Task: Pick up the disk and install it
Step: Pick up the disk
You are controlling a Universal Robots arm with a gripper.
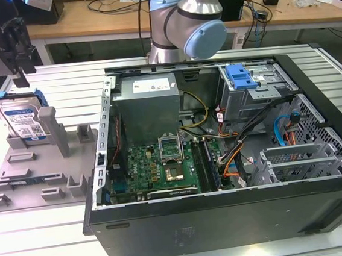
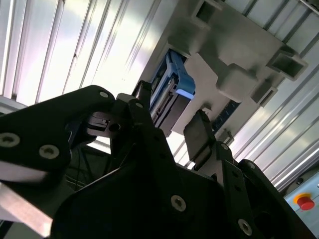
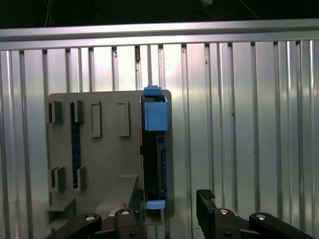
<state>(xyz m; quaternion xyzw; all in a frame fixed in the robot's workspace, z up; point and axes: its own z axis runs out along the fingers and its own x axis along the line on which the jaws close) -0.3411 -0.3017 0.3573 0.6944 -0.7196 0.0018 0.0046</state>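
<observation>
Hovering claw (image 1: pixel 23 68), spread wide, just above the upright disk (image 1: pixel 20 118).

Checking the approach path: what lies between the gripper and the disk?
Nothing: in the exterior view the gripper hangs just above the upright disk, the gap between them bare.

A black two-finger gripper (image 1: pixel 18 69) hangs at the far left of the exterior view, high up and pointing straight down, holding nothing. In both wrist views its dark fingers (image 2: pixel 199 137) (image 3: pixel 205 201) stand well apart, with a clear gap between them. The arm (image 1: pixel 198 4), silver with a pale blue joint cap, rises at top centre.
</observation>
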